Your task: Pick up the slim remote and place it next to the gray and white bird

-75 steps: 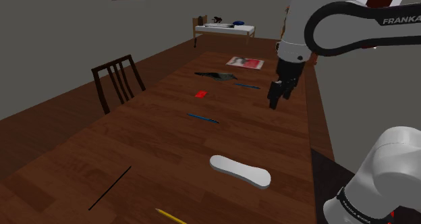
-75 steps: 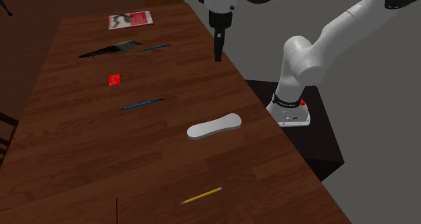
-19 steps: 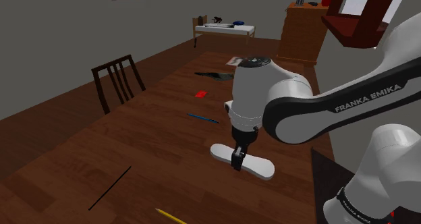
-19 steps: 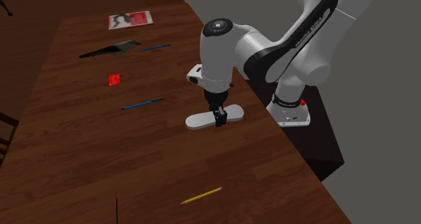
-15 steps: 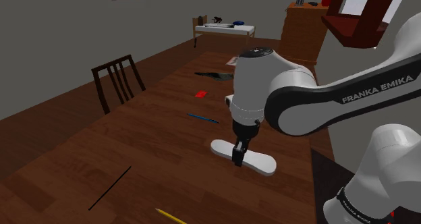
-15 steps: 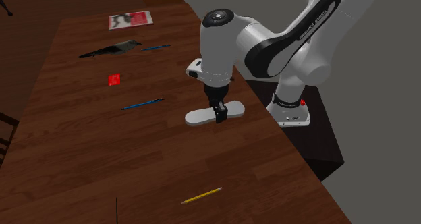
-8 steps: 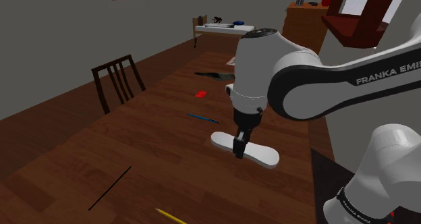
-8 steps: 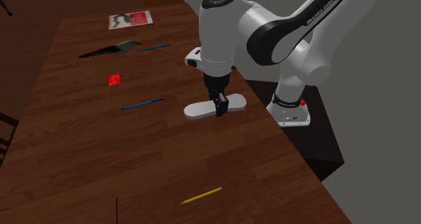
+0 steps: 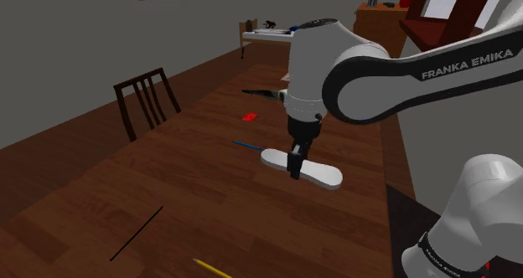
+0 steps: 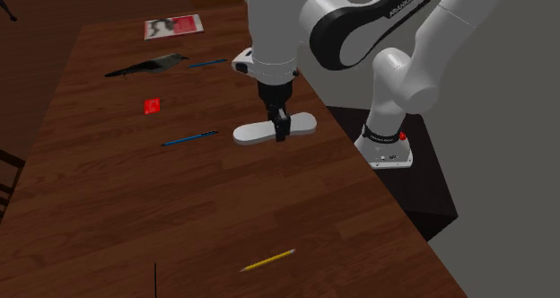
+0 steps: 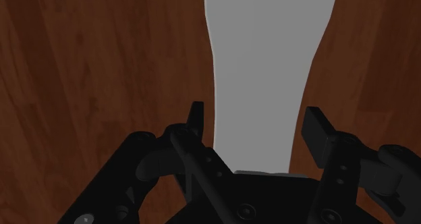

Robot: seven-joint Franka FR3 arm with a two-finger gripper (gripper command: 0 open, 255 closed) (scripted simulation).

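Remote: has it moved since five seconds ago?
Yes. In the second exterior view the white remote, clasped by the gripper, has moved up the picture, now level with the blue pen.

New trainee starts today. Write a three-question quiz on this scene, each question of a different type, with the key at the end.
1. True or false: the pincer is shut on the white remote.
2. The small flat square lying on the table is: A red, B green, C white.
3. Fill in: the pencil on the table is ____.
Key: 1 true; 2 A; 3 yellow.
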